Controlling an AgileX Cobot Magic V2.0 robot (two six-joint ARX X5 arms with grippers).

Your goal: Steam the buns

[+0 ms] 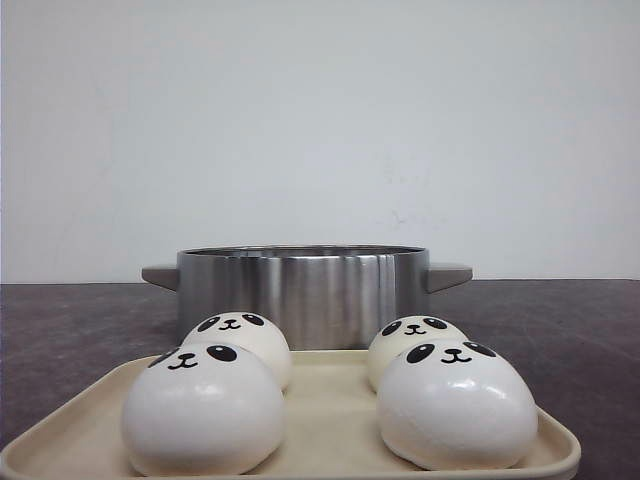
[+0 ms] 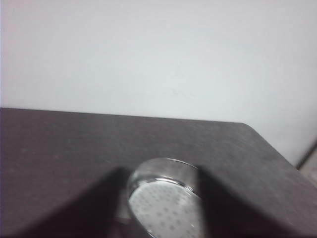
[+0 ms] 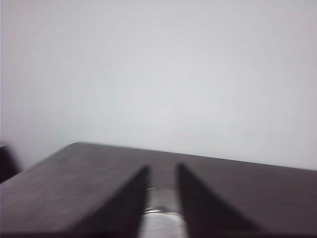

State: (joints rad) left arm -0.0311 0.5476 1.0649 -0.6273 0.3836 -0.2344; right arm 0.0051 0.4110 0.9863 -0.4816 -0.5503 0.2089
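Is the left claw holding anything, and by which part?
Apparently not: the perforated metal disc lies inside the pot, beyond the fingers of the left claw.

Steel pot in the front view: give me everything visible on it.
The steel pot is a wide, low cylinder of brushed, shiny metal with vertical reflections on its wall. Two flat grey handles stick out at the rim, one per side. It has no lid; its inside is hidden at this angle. It stands upright on the dark table, behind the cream tray with the four panda buns.
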